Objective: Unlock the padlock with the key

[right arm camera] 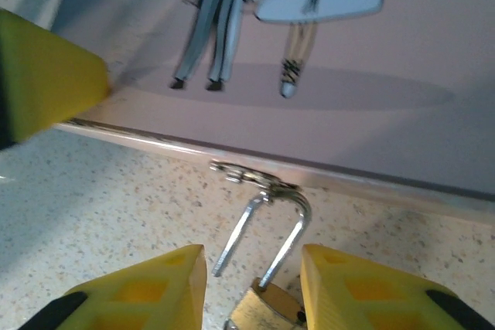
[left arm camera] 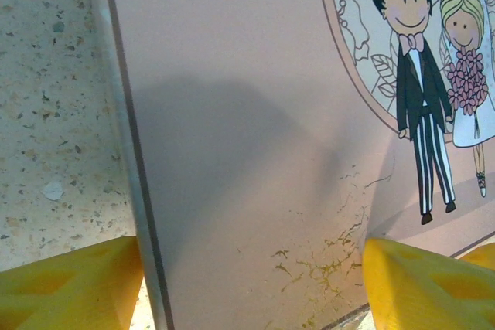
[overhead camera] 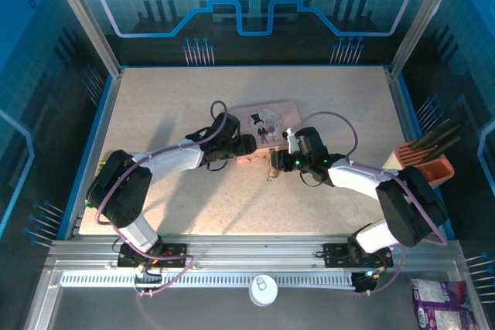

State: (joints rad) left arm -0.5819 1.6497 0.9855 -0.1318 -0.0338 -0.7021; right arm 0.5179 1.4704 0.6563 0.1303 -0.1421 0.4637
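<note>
Your right gripper [right arm camera: 253, 262] hovers with its fingers apart, bracketing the brass padlock [right arm camera: 263, 311] on the speckled table [right arm camera: 116, 206] without visibly clamping it. The silver shackle [right arm camera: 300, 210] hangs through the hasp [right arm camera: 246, 175] of the pink cartoon-couple tin [right arm camera: 371, 113]. One leg looks free of the body, so the lock is likely sprung. Whether the key sits in it is hidden. Your left gripper [left arm camera: 249, 256] straddles the tin; whether it squeezes, you cannot tell.

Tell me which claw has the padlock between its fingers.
The right claw: the brass padlock sits between its yellow fingers. The left claw instead holds the pink tin.
</note>
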